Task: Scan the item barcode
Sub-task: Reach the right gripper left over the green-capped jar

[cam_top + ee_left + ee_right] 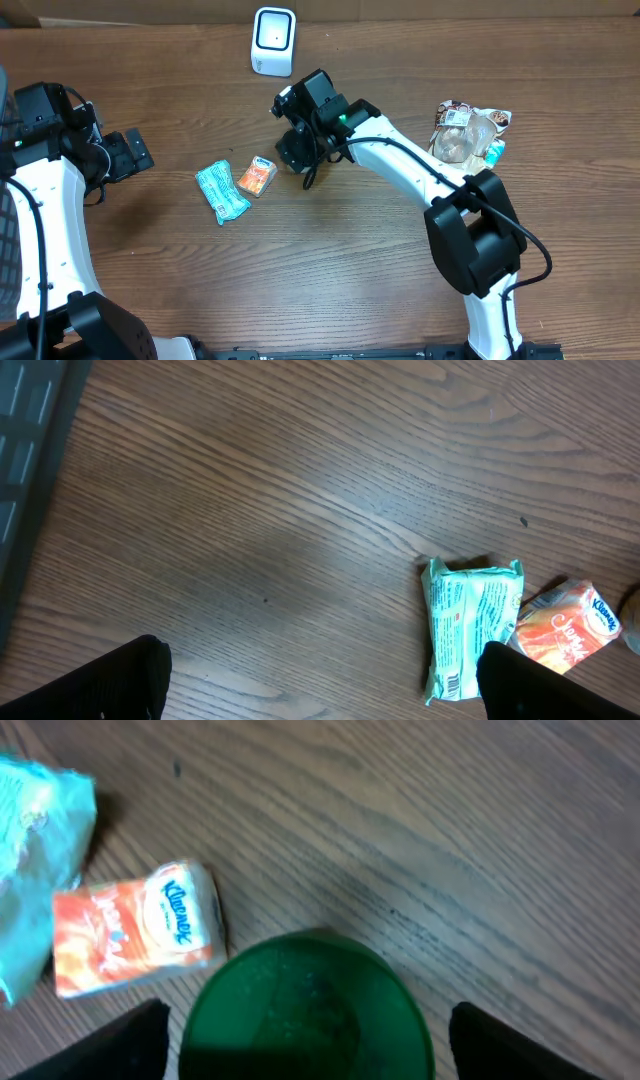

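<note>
1. Your right end effector (322, 1045) stood with fingers apart, straddling the green container (300, 990) without clamping it. The left end effector (325, 685) was also spread and held nothing.
2. The green container was round and dark-topped, on the table (350, 260) just beside the Kleenex pack (135, 925). You could see no barcode on it.
3. Hazard: an off-centre close could have tipped the round body or nudged the pack.
4. The scanner (273, 40) stood at the far edge, well apart.

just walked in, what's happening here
The right gripper is down over a round dark green item, jaws open on either side of it, not clearly gripping yet. The left gripper hangs open at the left, holding nothing. A teal packet and an orange Kleenex pack lie beside the green item; the white scanner stands farther back.
</note>
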Robot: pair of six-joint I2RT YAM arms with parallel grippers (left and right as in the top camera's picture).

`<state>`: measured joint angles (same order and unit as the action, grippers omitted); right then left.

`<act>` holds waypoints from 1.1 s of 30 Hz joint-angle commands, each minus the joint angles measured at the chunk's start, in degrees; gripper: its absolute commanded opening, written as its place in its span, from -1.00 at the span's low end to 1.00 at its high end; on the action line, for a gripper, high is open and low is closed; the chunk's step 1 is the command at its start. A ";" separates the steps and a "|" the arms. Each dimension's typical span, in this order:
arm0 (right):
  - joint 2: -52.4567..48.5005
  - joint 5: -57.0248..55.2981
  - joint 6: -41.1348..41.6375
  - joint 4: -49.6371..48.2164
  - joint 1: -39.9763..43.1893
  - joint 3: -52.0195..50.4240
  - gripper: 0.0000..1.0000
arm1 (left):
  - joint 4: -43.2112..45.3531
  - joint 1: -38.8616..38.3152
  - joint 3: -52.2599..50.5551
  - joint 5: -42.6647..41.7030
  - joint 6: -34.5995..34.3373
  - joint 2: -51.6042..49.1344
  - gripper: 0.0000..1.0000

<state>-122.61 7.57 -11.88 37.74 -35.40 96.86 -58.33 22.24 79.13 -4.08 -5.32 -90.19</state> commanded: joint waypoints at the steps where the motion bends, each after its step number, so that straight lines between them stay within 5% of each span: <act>1: -0.66 -0.22 -0.17 0.28 -0.39 0.85 0.54 | 0.04 0.24 0.83 0.17 1.53 -0.17 0.99; 14: 2.93 -0.26 -0.72 3.52 0.13 3.58 0.21 | 0.07 0.24 0.83 0.17 1.53 -0.17 0.99; 23: 14.12 1.09 -13.84 18.53 0.15 5.60 0.10 | 0.04 0.24 0.85 0.17 1.51 -0.17 1.00; 33: 11.10 7.96 -31.58 25.64 0.15 5.31 0.19 | 0.04 0.24 0.83 0.17 1.51 -0.17 0.99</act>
<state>-109.93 13.37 -36.32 63.48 -35.33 101.14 -58.33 22.24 79.13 -4.08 -5.32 -90.19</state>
